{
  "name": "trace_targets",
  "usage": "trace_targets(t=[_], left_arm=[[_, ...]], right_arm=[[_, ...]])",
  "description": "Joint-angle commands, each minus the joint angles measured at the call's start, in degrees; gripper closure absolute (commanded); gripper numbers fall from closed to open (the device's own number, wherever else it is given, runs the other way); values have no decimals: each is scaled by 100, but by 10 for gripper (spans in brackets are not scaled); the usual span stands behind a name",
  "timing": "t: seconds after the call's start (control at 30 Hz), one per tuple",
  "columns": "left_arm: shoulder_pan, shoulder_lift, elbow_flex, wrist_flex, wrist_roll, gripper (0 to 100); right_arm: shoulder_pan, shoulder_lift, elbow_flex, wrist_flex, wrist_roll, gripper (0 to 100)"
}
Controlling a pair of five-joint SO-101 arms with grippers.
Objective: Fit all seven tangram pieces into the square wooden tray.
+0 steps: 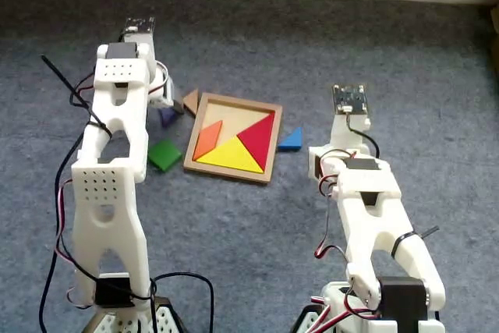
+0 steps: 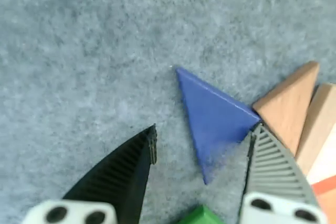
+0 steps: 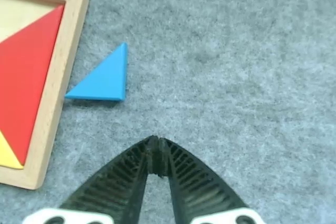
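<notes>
High view over the grey carpeted table [image 1: 421, 76]. The square wooden tray [image 1: 242, 100] holds three pieces lying flat: a large red triangle [image 1: 260, 134] toward its 3 o'clock side, a large yellow triangle [image 1: 230, 155] toward 6 o'clock, and an orange parallelogram [image 1: 207, 139] toward 9 o'clock. The sector toward 12 o'clock is bare wood. Four pieces lie outside the tray. A light blue triangle [image 1: 291, 141] sits just beside the rim at 3 o'clock, and a green square [image 1: 164, 154] lies near the rim at 8 o'clock. A tan wooden triangle [image 1: 189, 101] sits against the 10 o'clock corner, with a dark blue triangle [image 1: 167, 117] just beyond it. The left hand [image 2: 205, 135] is spread wide, low over the dark blue triangle [image 2: 212, 114], straddling it without gripping. The right hand [image 3: 157, 148] is closed on nothing, near the light blue triangle [image 3: 104, 80]. The pieces appear thin, rigid, light and smooth. A pinch across two opposite edges, pressed into the pile, seems best, since converging sides could squirt free.
</notes>
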Motion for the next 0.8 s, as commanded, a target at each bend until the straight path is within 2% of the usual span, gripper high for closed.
trace_targets(t=[0.0,0.37,0.63,0.77], left_arm=[[145,-189,-224,-220,44,716],[321,119,-303,-527,53,716],[277,576,-1103,-44,53,720],[215,796,-1402,-35,18,802]], right_arm=[[-110,-268,-48,-119,-9,988],[-110,-268,-48,-119,-9,988],[-110,-277,-48,-119,-9,988],[-110,-277,-48,-119,-9,988]])
